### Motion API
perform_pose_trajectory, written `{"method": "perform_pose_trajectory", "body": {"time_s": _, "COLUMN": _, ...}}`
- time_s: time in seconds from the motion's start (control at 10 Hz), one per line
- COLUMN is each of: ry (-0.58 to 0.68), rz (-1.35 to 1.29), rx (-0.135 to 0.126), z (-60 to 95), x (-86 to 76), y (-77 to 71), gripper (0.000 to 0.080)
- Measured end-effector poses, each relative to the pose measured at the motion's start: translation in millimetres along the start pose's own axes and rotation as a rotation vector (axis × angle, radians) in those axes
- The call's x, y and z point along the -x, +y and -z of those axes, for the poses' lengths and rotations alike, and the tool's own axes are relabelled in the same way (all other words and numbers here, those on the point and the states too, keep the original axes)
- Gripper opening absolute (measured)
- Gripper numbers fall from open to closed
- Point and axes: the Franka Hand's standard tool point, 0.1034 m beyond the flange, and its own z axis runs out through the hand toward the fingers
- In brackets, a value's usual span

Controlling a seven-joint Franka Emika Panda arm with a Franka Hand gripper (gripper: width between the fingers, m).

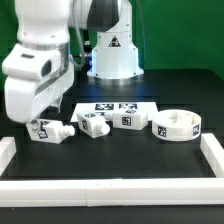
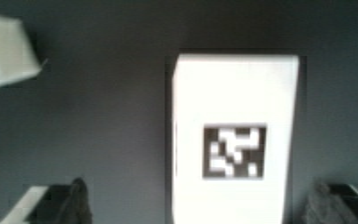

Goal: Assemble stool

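Note:
The round white seat (image 1: 177,125) lies on the dark table at the exterior view's right. Three short white tagged legs lie in a row: one at the left (image 1: 55,131), one in the middle (image 1: 92,122) and one further right (image 1: 128,118). My gripper (image 1: 40,118) hangs low over the left leg, mostly hidden by the arm's wrist. In the wrist view the gripper (image 2: 202,205) is open. That leg (image 2: 238,110) lies between the two dark fingers (image 2: 60,200), with a gap on each side. A corner of another white part (image 2: 5,55) shows nearby.
The marker board (image 1: 112,104) lies flat behind the legs. White border rails (image 1: 110,190) run along the front and both sides of the table. The robot's base (image 1: 112,55) stands at the back.

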Motion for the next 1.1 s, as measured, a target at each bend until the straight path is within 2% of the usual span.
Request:
{"method": "perform_pose_trajectory", "body": {"time_s": 0.1, "ry": 0.001, "rz": -0.051, "rx": 0.014, "z": 14.8, "x": -13.0, "y": -3.7, "gripper": 0.0636}}
{"method": "perform_pose_trajectory", "body": {"time_s": 0.2, "ry": 0.008, "rz": -0.073, "rx": 0.039, "z": 33.3, "x": -35.2, "y": -6.7, "gripper": 0.0647}}
{"method": "perform_pose_trajectory", "body": {"time_s": 0.3, "ry": 0.021, "rz": -0.174, "rx": 0.061, "z": 47.7, "x": -63.6, "y": -13.5, "gripper": 0.0647}}
{"method": "perform_pose_trajectory", "body": {"time_s": 0.4, "ry": 0.035, "rz": -0.223, "rx": 0.073, "z": 52.2, "x": -97.0, "y": -23.7, "gripper": 0.0649}}
{"method": "perform_pose_trajectory", "body": {"time_s": 0.5, "ry": 0.041, "rz": -0.196, "rx": 0.079, "z": 45.9, "x": -104.2, "y": -24.0, "gripper": 0.0649}}
{"method": "perform_pose_trajectory", "body": {"time_s": 0.6, "ry": 0.039, "rz": -0.179, "rx": 0.078, "z": 34.7, "x": -96.6, "y": -21.6, "gripper": 0.0649}}
{"method": "perform_pose_trajectory", "body": {"time_s": 0.9, "ry": 0.043, "rz": -0.24, "rx": 0.074, "z": 35.5, "x": -100.8, "y": -25.1, "gripper": 0.0649}}
{"method": "perform_pose_trajectory", "body": {"time_s": 1.0, "ry": 0.056, "rz": -0.374, "rx": 0.069, "z": 32.8, "x": -115.8, "y": -37.8, "gripper": 0.0649}}
{"method": "perform_pose_trajectory", "body": {"time_s": 1.1, "ry": 0.068, "rz": -0.453, "rx": 0.068, "z": 35.0, "x": -138.0, "y": -47.6, "gripper": 0.0649}}
